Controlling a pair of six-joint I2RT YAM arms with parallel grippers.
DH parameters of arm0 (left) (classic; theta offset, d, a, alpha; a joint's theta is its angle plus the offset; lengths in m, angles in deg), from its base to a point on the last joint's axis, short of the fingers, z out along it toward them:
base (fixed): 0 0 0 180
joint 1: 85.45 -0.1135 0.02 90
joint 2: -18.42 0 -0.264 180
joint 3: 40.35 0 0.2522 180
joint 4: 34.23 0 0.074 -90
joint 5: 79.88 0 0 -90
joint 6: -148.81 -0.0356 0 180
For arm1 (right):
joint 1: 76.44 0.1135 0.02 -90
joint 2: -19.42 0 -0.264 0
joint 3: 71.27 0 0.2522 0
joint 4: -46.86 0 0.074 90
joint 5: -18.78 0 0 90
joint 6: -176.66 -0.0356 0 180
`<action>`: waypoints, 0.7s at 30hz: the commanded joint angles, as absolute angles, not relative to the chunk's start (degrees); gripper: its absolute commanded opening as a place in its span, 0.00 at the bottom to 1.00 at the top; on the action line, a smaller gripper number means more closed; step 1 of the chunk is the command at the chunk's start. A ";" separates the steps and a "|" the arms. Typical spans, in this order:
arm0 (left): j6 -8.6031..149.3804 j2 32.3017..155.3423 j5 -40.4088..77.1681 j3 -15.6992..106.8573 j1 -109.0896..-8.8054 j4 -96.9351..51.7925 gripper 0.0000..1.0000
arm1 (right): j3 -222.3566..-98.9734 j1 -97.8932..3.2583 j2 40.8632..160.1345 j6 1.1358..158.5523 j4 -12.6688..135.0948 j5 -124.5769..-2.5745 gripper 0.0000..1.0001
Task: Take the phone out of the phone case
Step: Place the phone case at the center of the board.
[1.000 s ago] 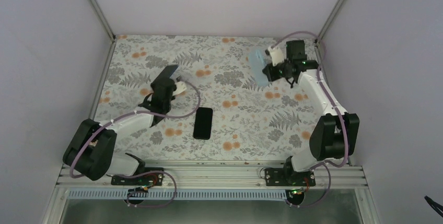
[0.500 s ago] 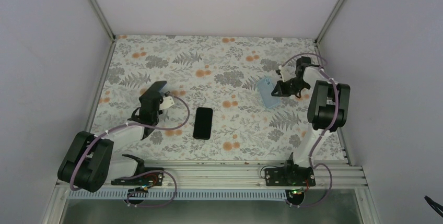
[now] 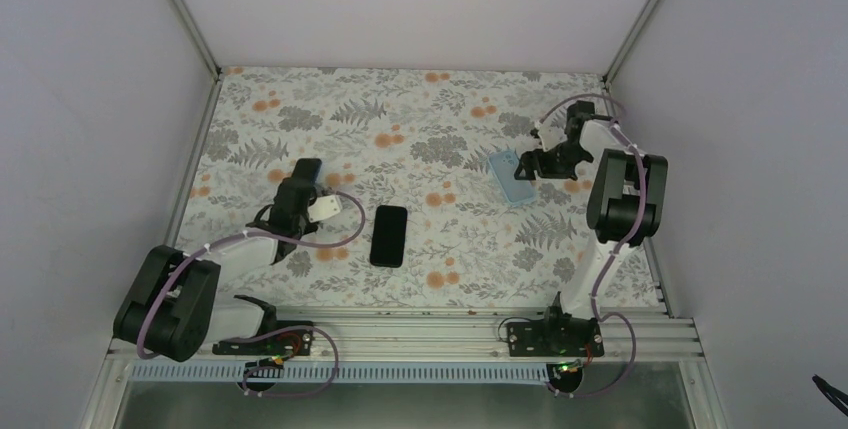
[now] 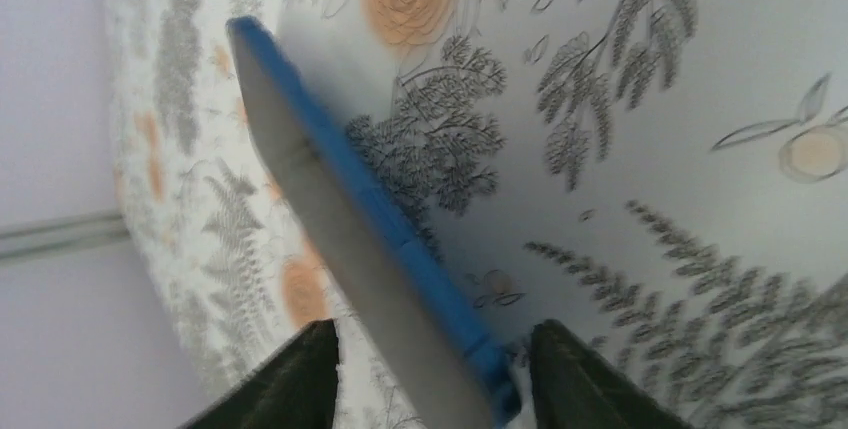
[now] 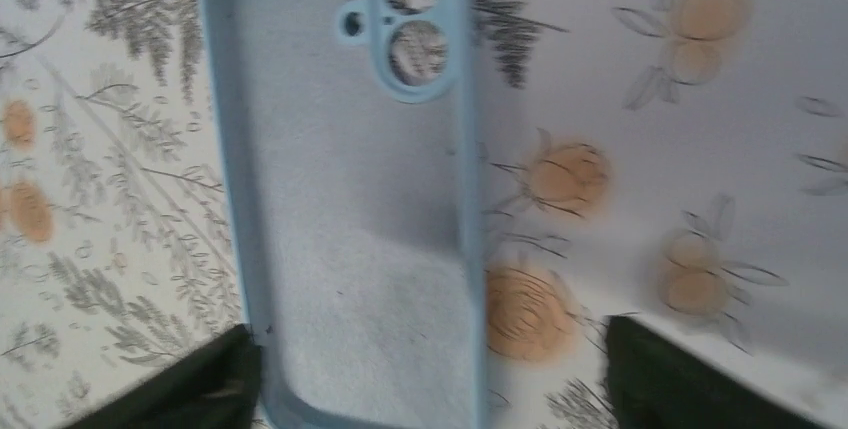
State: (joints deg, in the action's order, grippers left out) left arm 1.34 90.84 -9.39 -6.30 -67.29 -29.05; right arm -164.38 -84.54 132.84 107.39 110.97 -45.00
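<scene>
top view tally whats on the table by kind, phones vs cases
phone: 2, the black phone and the blue-edged phone
case: 1, the light blue case
total: 3

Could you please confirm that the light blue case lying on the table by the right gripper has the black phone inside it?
Not quite: the light blue case by the right gripper is empty. The right wrist view shows its bare inside and open camera cut-out. The black phone lies apart from it, near the middle of the table, as the top view shows.
</scene>
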 commanded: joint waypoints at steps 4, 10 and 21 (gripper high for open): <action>5.27 89.92 5.22 2.43 -67.20 -8.40 0.73 | -167.66 -84.26 119.32 111.47 111.76 -55.55 1.00; 10.82 88.27 30.31 24.75 -68.85 23.95 0.78 | -166.06 -77.20 103.79 118.69 114.55 -52.57 1.00; 25.30 81.94 33.44 51.37 -77.49 20.69 1.00 | -153.59 -44.16 96.10 127.25 115.86 -41.56 1.00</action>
